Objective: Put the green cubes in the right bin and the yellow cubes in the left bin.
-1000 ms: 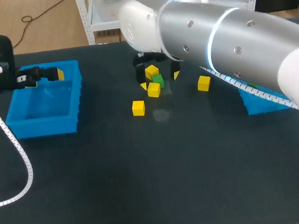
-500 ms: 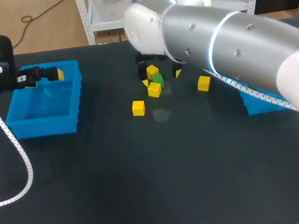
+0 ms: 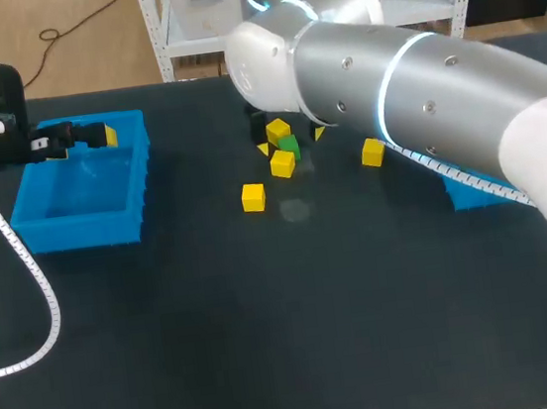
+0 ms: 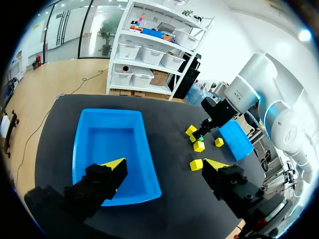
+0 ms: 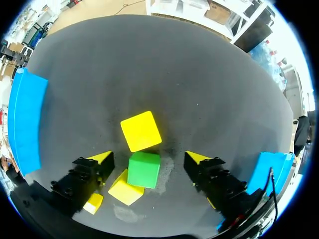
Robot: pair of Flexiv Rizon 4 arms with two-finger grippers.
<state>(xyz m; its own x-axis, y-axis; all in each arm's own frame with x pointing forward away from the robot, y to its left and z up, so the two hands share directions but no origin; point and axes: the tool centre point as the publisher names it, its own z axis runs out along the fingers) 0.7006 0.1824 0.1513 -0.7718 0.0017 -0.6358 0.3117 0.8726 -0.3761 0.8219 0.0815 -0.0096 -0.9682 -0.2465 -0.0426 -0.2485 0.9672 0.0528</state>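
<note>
A green cube [image 3: 289, 146] sits in a tight cluster with two yellow cubes [image 3: 277, 129] [image 3: 283, 164]. My right gripper [image 5: 149, 160] hangs open over it. The green cube [image 5: 144, 170] lies between the fingers with a gap on each side; one yellow cube [image 5: 141, 131] lies just ahead, another [image 5: 125, 189] against its near corner. Two more yellow cubes [image 3: 253, 197] [image 3: 373, 153] lie apart. My left gripper [image 4: 165, 164] is open and empty above the left bin [image 4: 112, 149], at its far rim [image 3: 81, 138].
The left blue bin [image 3: 82, 193] stands at the table's left. The right blue bin [image 3: 477, 191] is mostly hidden under my right arm. A white cable runs along my left arm at the table's left edge.
My right arm has shifted slightly and its fingertips stand a little closer around the cube cluster. The left arm and all cubes have stayed put.
</note>
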